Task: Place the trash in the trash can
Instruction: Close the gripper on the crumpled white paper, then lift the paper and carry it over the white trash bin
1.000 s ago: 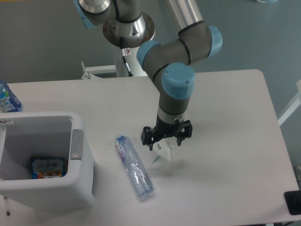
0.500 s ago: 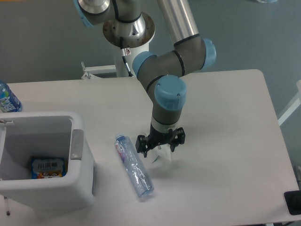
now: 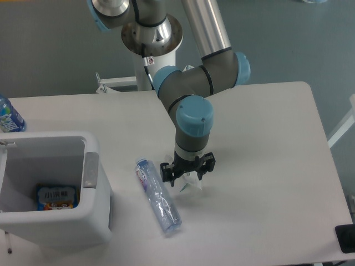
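The small white carton with green marks (image 3: 192, 183) lies on the table just below my gripper (image 3: 187, 176). The gripper points straight down over the carton's left part, low to the table, and its jaws look open on either side of it. The fingertips show below the wrist. The long clear crushed bottle with a pale label (image 3: 158, 195) lies on the table a little left of the gripper, cap end towards the back. The white trash can (image 3: 91, 169) stands at the front left, with a grey tab on its right rim.
A blue and orange packet (image 3: 55, 198) lies inside the trash can. A bottle with a bright blue label (image 3: 8, 116) stands at the far left edge. A dark object (image 3: 346, 238) sits at the front right corner.
The arm has swung left and down, bringing the gripper from up and right of the carton to directly over it. The carton and bottle have stayed in place.
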`<state>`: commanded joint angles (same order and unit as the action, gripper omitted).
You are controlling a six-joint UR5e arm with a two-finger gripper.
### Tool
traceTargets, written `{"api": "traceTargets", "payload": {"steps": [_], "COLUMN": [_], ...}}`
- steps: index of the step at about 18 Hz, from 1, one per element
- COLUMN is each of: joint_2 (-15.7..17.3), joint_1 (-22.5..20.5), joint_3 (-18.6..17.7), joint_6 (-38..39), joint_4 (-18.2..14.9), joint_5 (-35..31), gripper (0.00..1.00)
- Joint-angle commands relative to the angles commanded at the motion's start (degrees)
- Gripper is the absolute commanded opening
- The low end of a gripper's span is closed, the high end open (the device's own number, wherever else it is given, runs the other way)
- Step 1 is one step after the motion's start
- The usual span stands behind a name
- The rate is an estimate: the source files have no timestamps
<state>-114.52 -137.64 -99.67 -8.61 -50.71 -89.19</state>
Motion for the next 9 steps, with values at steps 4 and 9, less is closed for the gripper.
{"api": "traceTargets", "payload": {"steps": [4,9], "joint_2": [0.1,0.5], "joint_1": [0.5,0.2], "joint_3": [0.0,0.3], "joint_6": [0.0,-0.8], "joint_4": [-0.2,-0.7], "joint_5": [-1.9,-1.9], "gripper": [0.1,0.0]}}
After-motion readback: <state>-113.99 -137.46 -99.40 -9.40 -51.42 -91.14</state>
